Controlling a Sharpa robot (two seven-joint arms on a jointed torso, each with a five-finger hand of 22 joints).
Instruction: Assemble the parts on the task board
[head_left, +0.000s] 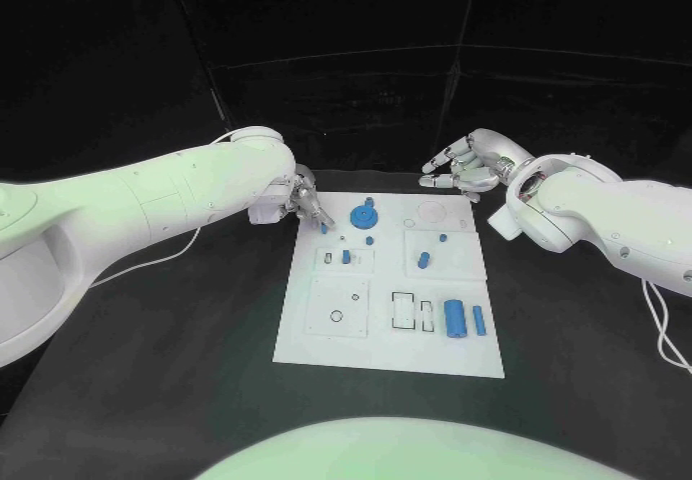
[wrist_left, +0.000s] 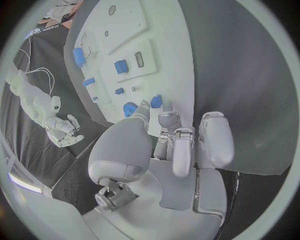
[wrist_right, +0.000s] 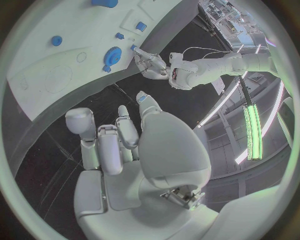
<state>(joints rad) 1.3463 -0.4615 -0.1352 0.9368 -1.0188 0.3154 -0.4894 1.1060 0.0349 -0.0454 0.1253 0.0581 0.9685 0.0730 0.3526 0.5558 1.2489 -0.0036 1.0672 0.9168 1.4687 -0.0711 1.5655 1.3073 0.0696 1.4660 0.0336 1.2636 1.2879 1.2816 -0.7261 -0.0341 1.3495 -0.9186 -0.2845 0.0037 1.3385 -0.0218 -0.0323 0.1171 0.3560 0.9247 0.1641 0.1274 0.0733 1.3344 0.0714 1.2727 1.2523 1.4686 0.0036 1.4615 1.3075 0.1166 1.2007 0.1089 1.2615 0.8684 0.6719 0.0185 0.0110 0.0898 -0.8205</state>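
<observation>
The left hand (head_left: 299, 203) is seen at the far left corner of the task board (head_left: 325, 340), its fingers lowered to the board's edge. A small blue part (wrist_left: 156, 101) stands just beyond its fingertips (wrist_left: 167, 107) in the left wrist view (a second blue piece sits just beside the thumb tip). A thin white cable (head_left: 152, 258) is draped over the black counter (head_left: 173, 380) behind the left arm.

On the board, a blue gear-shaped part (head_left: 364, 215) lies just beside the left hand, with a small blue peg (head_left: 371, 240) near it and another small blue piece (head_left: 346, 257) set in a framed recess. Towards the middle, a short blue cylinder (head_left: 424, 260) lies in its own square compartment. Nearer the robot, a large blue cylinder (head_left: 454, 318) and a slimmer blue bar (head_left: 479, 320) lie side by side, just right of two outlined rectangular slots. Nothing is placed between the left hand and the gear.

The right hand (head_left: 464, 165) is held off the board's far right corner, over bare counter, well apart from every part. Its fingers (wrist_right: 103, 145) are loosely curled but spread, and nothing is held in them. In the right wrist view the gear (wrist_right: 113, 54) and the left hand (wrist_right: 152, 64) are seen beyond its fingertips.
</observation>
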